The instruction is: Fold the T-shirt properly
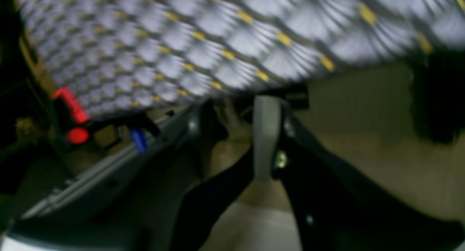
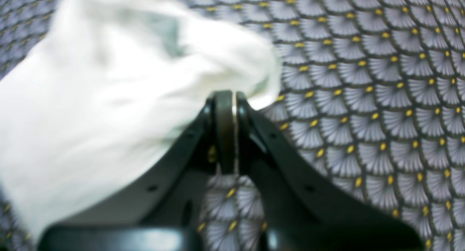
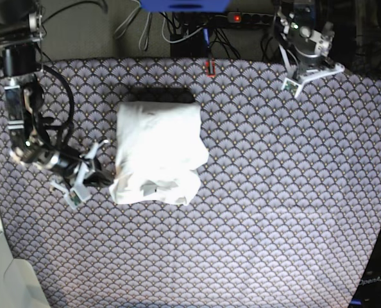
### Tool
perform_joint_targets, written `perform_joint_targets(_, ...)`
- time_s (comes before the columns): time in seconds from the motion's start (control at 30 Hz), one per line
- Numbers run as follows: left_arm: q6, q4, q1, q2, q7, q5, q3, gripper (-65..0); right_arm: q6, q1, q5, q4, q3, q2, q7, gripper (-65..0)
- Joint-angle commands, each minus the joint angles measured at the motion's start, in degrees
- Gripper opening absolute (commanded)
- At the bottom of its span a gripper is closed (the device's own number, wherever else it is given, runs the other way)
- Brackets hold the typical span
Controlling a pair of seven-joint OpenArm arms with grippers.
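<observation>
Fan-patterned cloth covers my whole bench (image 3: 293, 212). On it, left of centre in the base view, lies the T-shirt (image 3: 157, 153), already a compact, slightly lumpy rectangle. I judge it light, limp and quick to slump, so I'd take it by a doubled edge or corner, never mid-panel. My right gripper (image 3: 95, 174) sits just beside its lower-left edge, fingers pressed together on nothing I can see. My left gripper (image 1: 236, 127) hangs off the bench's far edge; its fingers are partly open.
</observation>
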Motion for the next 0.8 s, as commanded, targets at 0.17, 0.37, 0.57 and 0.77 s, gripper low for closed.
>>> perform_joint_targets(0.17, -7.19, 0.87, 4.07, -0.2, -0.01, -0.64, -0.08, -59.5, -0.14, -11.16, 0.66, 18.52, 9.72, 1.18, -5.9, -65.0)
perform_joint_targets(0.37, -8.25, 0.78, 7.94, -0.99, -0.72, -6.36, 0.09, -64.5, -0.14, -25.49, 0.66, 29.6, 18.42, 0.92, -12.14, -65.0)
perform_joint_targets(0.57, -7.81, -1.95, 13.13, -1.34, -9.07, -8.99, 0.0, -64.6, -0.14, -41.41, 0.66, 32.67, 24.58, 0.83, -9.33, -65.0)
perform_joint_targets(0.77, -7.81, -17.24, 12.77, -1.34, -18.3, -9.08, -0.08, -64.6, -0.14, -53.71, -1.89, 32.5, 29.94, -4.27, -3.88, -65.0)
